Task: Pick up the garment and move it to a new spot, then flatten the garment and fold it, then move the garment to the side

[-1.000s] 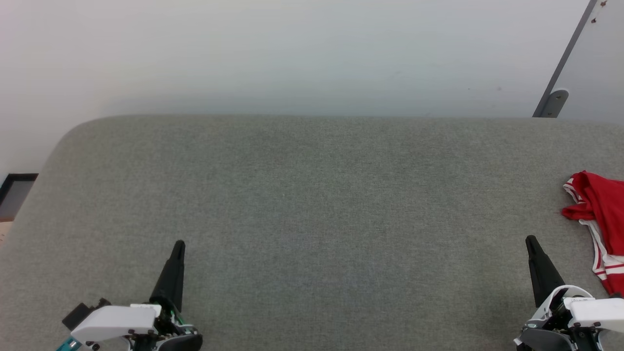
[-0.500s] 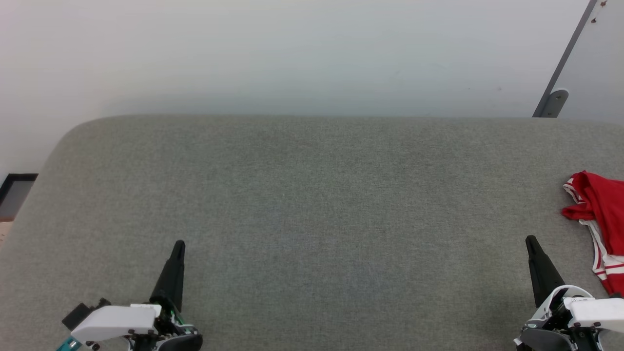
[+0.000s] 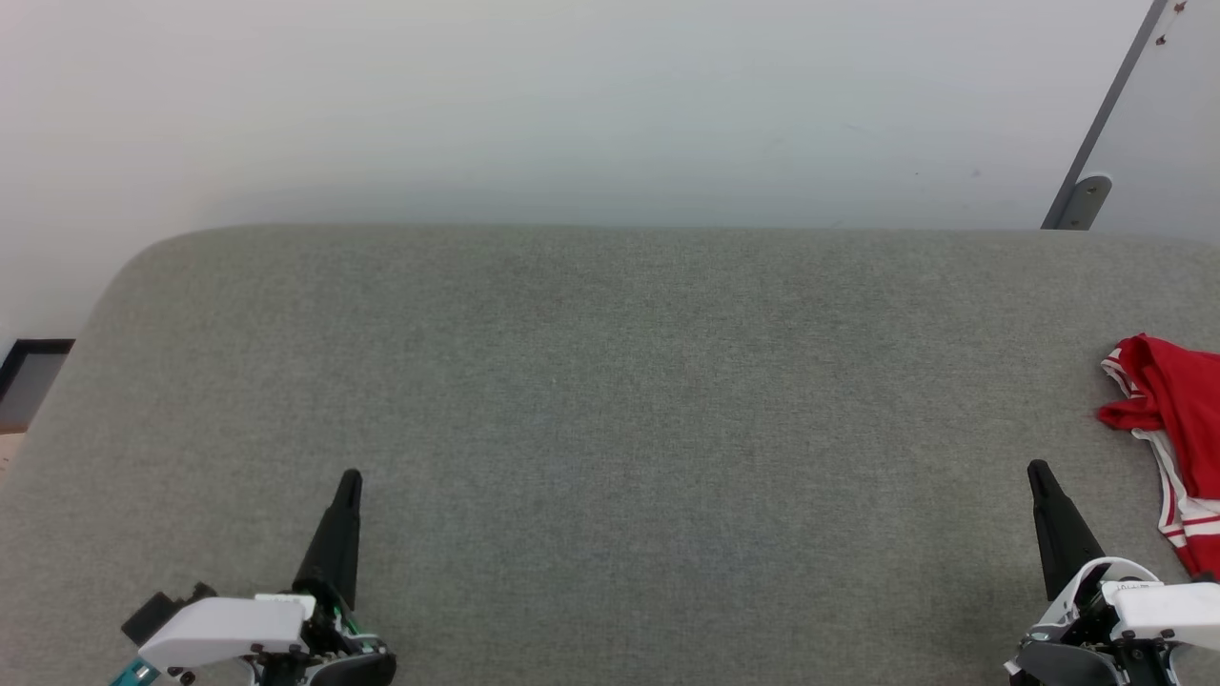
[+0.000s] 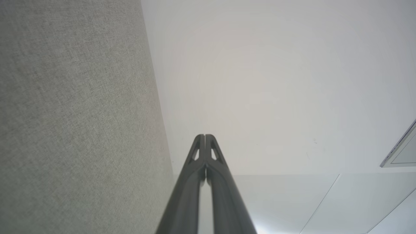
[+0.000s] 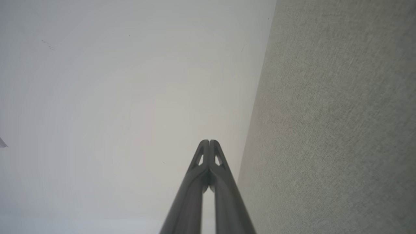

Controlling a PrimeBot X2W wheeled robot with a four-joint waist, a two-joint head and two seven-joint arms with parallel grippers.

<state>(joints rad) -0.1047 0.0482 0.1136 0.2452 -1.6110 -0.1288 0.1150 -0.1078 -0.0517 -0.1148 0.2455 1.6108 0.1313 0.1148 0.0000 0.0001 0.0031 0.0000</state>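
Note:
The garment (image 3: 1177, 419), red with white and red-striped trim, lies crumpled at the far right edge of the head view, cut off by the frame. My right gripper (image 3: 1037, 470) is shut and empty at the lower right, a short way left of and nearer than the garment. At the lower left my left gripper (image 3: 350, 476) is shut and empty, far from the garment. In the left wrist view the left gripper (image 4: 204, 136) has its fingertips pressed together. The right gripper (image 5: 209, 141) looks the same in the right wrist view.
A wide grey fabric surface (image 3: 610, 400) with a rounded far left corner spreads before me. A pale wall (image 3: 572, 105) rises behind it. A grey slanted bar (image 3: 1096, 143) stands at the upper right. A dark frame (image 3: 29, 376) sits off the left edge.

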